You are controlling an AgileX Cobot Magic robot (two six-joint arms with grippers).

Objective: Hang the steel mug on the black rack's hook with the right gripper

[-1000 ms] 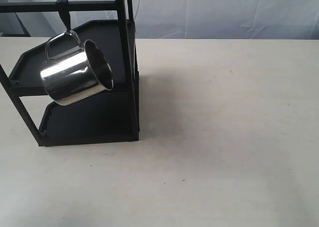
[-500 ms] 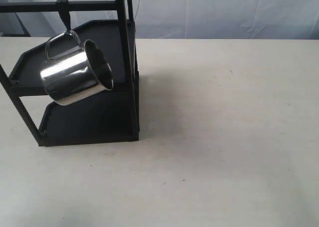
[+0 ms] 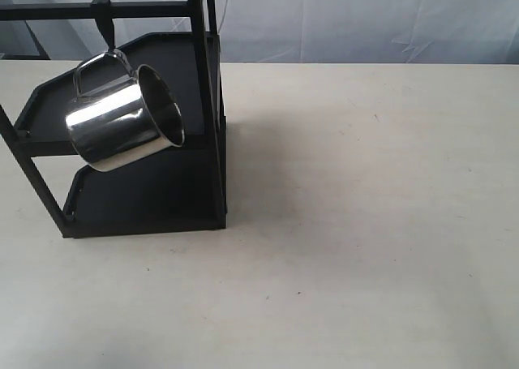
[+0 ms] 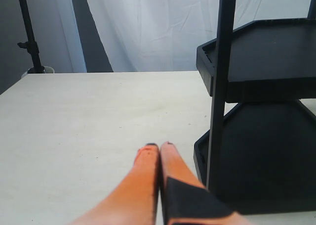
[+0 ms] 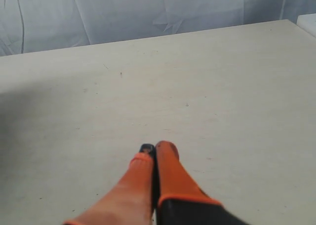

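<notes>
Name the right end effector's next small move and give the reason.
Probably none beyond staying parked. The steel mug already hangs tilted by its handle from the hook on the black rack, and the right end effector is shut, empty, over bare table, away from the rack.

My exterior camera looks down at the black rack (image 3: 146, 142); my left wrist camera (low, close) shares it (image 4: 261, 116).

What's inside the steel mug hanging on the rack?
The mug tilts its mouth rightward; the visible inner wall is bare steel, nothing seen inside. Its bottom is hidden. The rack shelf lies behind it.
</notes>
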